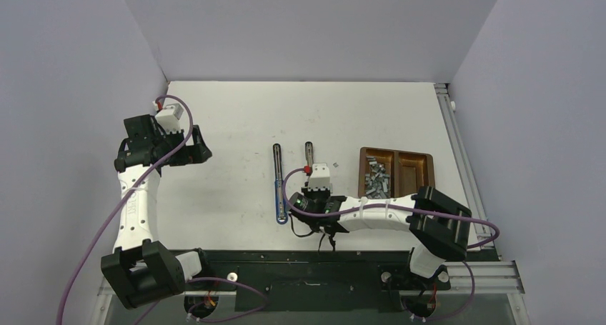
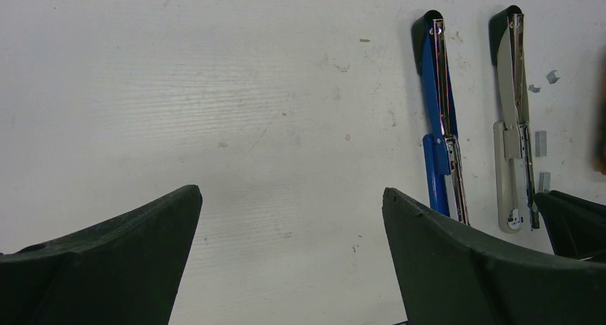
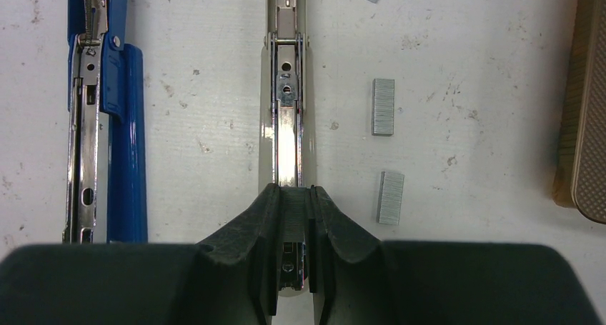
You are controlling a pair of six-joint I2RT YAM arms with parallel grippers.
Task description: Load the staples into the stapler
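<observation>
A beige stapler [image 3: 287, 125] lies opened flat on the table with its metal channel facing up; it also shows in the top view [image 1: 309, 153]. My right gripper [image 3: 293, 193] is shut on a short silver staple strip [image 3: 292, 214] and holds it directly over the near part of that channel. A loose pile of staples [image 1: 376, 181] lies in the left compartment of a wooden tray [image 1: 414, 169]. My left gripper [image 2: 291, 196] is open and empty, far to the left over bare table [image 1: 202, 145].
A blue stapler [image 3: 107, 125] lies opened flat just left of the beige one, parallel to it [image 1: 279, 189]. Two loose staple strips [image 3: 383, 107] [image 3: 391, 197] lie right of the beige stapler, with small bits further away. The tray's edge [image 3: 586, 125] is at the right.
</observation>
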